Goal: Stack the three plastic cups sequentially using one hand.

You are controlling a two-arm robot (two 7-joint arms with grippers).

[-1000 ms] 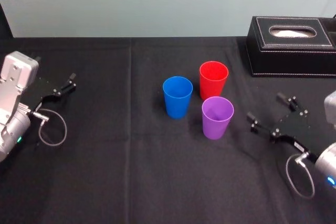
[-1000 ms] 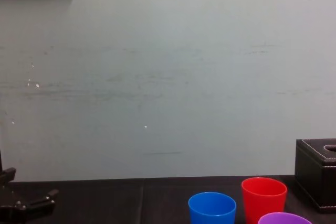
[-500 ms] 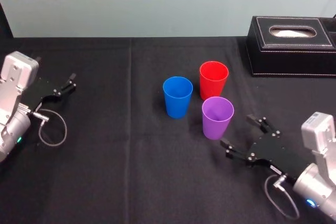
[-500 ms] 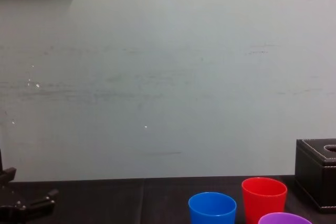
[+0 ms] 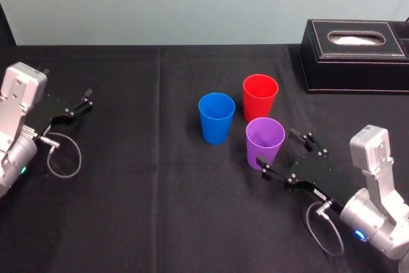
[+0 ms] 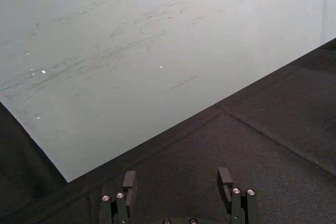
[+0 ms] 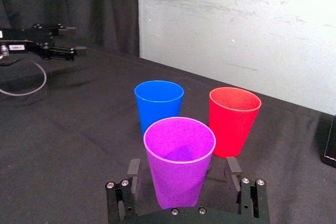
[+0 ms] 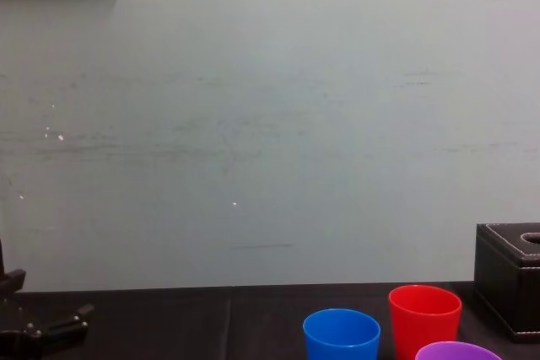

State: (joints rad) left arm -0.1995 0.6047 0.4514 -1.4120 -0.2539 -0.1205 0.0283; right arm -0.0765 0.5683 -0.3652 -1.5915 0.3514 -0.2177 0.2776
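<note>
The right claw point(image 5: 281, 155) is low over the black worktop point(image 5: 160, 190) and spread wide. The purple cup point(image 5: 265, 143) stands upright at its mouth. Just behind the purple cup stands the red cup point(image 5: 260, 96), and the blue cup point(image 5: 216, 117) is behind it to the left. The left claw point(image 5: 82, 101), also spread, rests well left of the purple cup.

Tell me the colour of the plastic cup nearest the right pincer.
Purple; the purple tapered plastic tumbler shows best in the right wrist view.
</note>
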